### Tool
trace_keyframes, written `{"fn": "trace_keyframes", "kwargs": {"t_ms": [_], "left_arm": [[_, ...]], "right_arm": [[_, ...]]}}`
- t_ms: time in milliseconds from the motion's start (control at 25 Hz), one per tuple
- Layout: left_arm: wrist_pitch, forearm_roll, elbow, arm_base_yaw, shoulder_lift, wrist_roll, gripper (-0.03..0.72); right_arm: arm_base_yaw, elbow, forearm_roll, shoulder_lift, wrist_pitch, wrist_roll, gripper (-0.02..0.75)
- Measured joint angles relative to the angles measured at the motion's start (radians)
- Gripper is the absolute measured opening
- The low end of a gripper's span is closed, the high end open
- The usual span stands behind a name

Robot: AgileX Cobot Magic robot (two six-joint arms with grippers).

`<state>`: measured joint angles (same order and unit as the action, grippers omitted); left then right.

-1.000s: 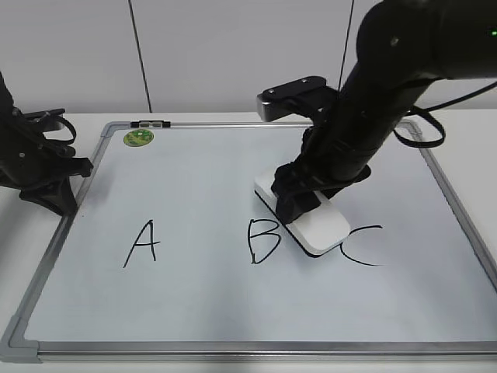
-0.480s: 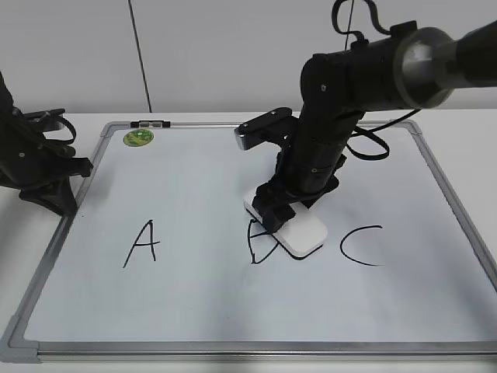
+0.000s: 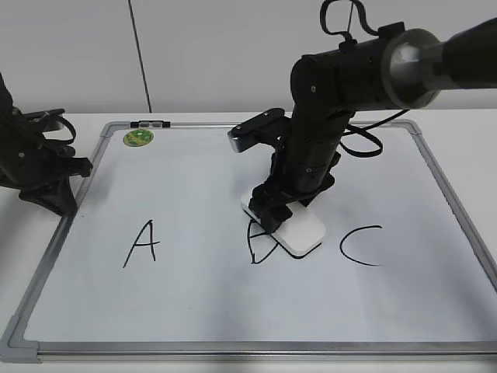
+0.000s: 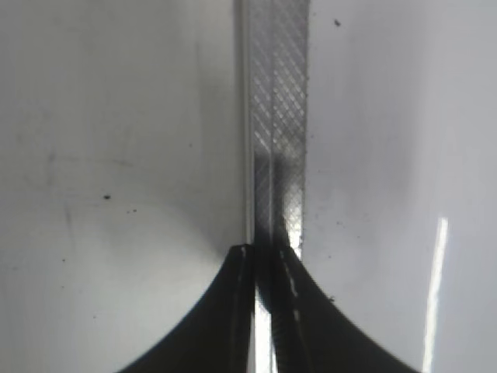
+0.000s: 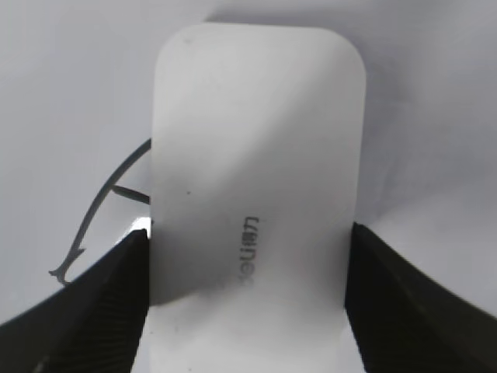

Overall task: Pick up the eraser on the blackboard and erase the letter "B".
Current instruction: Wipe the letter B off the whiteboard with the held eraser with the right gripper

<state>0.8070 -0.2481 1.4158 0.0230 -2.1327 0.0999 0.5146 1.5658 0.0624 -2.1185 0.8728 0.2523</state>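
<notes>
The blackboard (image 3: 194, 303) is a white board with a grey frame, lying flat with black letters on it. My right gripper (image 3: 279, 208) is shut on the white eraser (image 3: 301, 232), which lies flat on the board over the right part of the letter "B" (image 3: 256, 247). In the right wrist view the eraser (image 5: 256, 155) sits between both fingers (image 5: 247, 256), with a stroke of the B (image 5: 105, 210) at its left. My left gripper (image 3: 58, 194) rests at the board's left edge; in the left wrist view its jaws (image 4: 264, 252) are closed over the frame (image 4: 278, 116).
The letter "A" (image 3: 143, 242) is left of the B and the letter "C" (image 3: 360, 245) is right of the eraser. A round green magnet (image 3: 138, 137) and a black clip (image 3: 150, 123) sit at the board's far left corner.
My right arm has carried the eraser left and lowered it from above the board between B and C onto the right side of the B. The left arm has not moved.
</notes>
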Motion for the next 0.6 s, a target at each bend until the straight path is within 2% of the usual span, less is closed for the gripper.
{"fn": "trace_keyframes", "kwargs": {"t_ms": [160, 440, 600], "left_arm": [[0.0, -0.002, 0.0, 0.0, 0.0, 0.0, 0.042], [0.0, -0.002, 0.0, 0.0, 0.0, 0.0, 0.043], [0.0, -0.002, 0.0, 0.0, 0.0, 0.0, 0.043]], "right_arm": [[0.033, 0.0, 0.002, 0.0, 0.007, 0.0, 0.533], [0.14, 0.0, 0.023, -0.002, 0.01, 0.0, 0.533], [0.161, 0.0, 0.025, -0.004, 0.01, 0.004, 0.533]]}}
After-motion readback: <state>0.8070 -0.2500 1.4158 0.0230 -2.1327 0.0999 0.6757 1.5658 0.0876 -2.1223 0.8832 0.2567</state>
